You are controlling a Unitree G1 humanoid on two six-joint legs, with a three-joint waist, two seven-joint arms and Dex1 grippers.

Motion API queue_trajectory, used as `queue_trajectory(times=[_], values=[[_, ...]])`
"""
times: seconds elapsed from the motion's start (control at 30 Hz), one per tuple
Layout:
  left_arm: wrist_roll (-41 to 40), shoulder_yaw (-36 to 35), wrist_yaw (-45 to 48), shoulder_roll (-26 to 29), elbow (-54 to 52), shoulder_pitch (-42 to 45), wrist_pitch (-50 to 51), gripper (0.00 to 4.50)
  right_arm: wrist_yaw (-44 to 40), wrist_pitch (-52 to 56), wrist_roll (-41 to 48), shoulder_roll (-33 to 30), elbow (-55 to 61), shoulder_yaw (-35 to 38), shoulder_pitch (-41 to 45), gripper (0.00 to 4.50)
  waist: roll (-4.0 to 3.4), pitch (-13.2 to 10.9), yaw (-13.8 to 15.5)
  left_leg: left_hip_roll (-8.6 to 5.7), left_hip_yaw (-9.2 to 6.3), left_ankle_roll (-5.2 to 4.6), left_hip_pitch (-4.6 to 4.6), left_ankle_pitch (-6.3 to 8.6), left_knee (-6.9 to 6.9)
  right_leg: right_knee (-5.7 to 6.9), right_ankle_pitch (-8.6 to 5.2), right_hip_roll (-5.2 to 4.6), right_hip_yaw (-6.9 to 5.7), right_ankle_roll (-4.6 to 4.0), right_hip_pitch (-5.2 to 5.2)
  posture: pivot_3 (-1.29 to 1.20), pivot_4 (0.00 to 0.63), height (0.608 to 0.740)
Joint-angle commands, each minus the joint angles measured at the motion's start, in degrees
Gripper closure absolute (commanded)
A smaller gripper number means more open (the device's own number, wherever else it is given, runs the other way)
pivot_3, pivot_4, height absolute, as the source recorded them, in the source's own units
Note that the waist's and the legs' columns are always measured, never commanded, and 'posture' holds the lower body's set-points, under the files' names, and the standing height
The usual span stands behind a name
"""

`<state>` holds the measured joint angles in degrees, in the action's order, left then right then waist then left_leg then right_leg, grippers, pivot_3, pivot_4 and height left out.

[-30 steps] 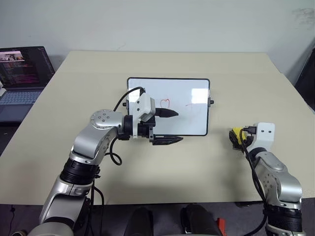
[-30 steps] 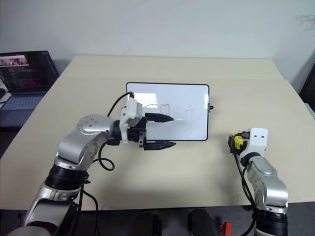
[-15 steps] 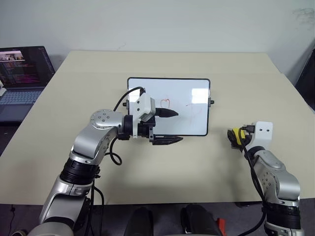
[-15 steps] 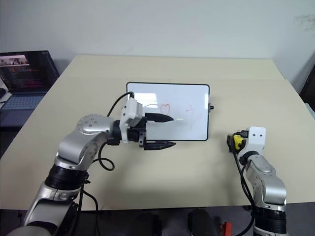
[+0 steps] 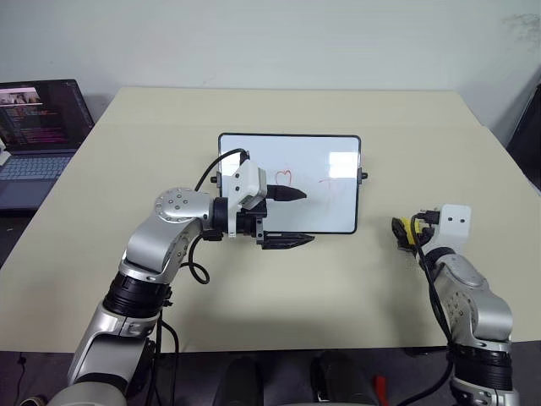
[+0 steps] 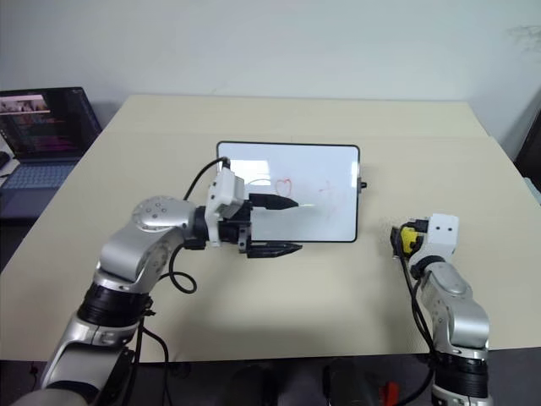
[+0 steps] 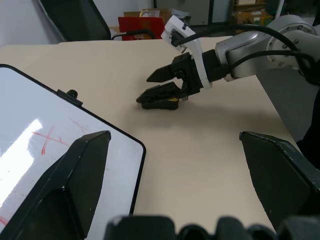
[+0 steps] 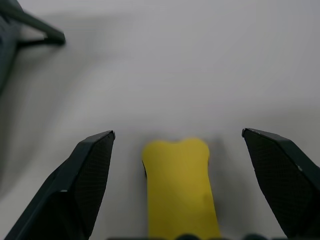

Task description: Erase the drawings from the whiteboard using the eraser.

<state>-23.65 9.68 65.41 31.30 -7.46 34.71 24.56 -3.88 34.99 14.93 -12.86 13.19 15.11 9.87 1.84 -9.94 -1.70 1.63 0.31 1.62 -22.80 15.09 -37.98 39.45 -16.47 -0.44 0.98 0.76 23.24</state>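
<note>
The whiteboard (image 5: 330, 161) lies flat in the middle of the table, with a red heart drawing (image 5: 284, 178) and a fainter red scribble (image 5: 328, 182) on it. My left gripper (image 5: 306, 217) hovers open over the board's near left part. Its fingers point right, one over the board beside the heart and one over the near edge. The yellow eraser (image 8: 177, 185) lies on the table to the right of the board. My right gripper (image 8: 178, 132) is open, its fingers (image 8: 90, 170) wide on either side of the eraser and not touching it. The left wrist view also shows the eraser (image 7: 172, 101) under that gripper.
An open laptop (image 5: 38, 127) stands beyond the table's left edge. The beige table (image 5: 279, 110) extends bare behind the board. In the left wrist view, a dark chair (image 7: 75, 20) and a red box (image 7: 137, 25) stand past the table's right side.
My right wrist has tilted up a little over the eraser. The eraser, the board and my left arm have stayed where they were.
</note>
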Motion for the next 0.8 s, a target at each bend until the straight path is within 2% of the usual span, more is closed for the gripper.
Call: queue_trajectory(times=[0.03,0.1,0.47,0.67,0.8], values=[[0.02,-0.14,-0.08,-0.13,-1.65,0.59,-0.99,0.00,-1.37,-6.13,0.53,0.85,0.12,1.10,-1.06,0.26,0.00,0.00,0.02,0.00,0.00,0.00,0.00,0.00,0.00,0.00,0.00,0.00,0.00,0.00,0.00,0.00,0.150,0.740],[0.13,-0.06,-0.01,-0.13,-1.50,0.53,-1.15,0.00,-1.38,-9.28,0.65,1.53,-0.81,1.93,-1.28,0.11,0.00,0.00,0.02,0.00,0.00,0.00,-0.01,0.00,0.00,-0.01,0.00,0.00,0.00,0.00,0.00,0.00,0.150,0.740],[0.51,-0.06,-0.03,-0.32,-1.16,0.26,-1.85,0.00,-3.33,-22.97,-3.13,1.51,-6.52,-0.64,-2.43,0.11,0.00,0.00,0.01,0.02,0.00,0.00,0.02,0.00,0.00,0.02,0.00,0.00,0.00,0.00,0.00,0.00,0.150,0.740],[0.66,-0.11,-0.12,-0.14,-1.19,-0.14,-2.19,0.00,0.50,-15.68,-3.15,1.36,-3.44,0.46,-2.86,0.11,-0.01,0.00,0.02,0.01,0.00,0.00,0.01,0.00,0.00,0.02,0.00,-0.01,0.01,0.00,0.00,0.00,0.150,0.740],[0.71,-0.23,-0.18,-0.07,-1.31,-0.38,-2.15,0.00,3.79,-4.59,-1.91,1.40,1.93,0.62,-1.63,0.11,-0.01,-0.01,-0.02,0.02,0.00,0.00,0.02,0.00,0.00,0.04,0.00,-0.02,0.01,0.00,0.00,0.00,0.150,0.740]])
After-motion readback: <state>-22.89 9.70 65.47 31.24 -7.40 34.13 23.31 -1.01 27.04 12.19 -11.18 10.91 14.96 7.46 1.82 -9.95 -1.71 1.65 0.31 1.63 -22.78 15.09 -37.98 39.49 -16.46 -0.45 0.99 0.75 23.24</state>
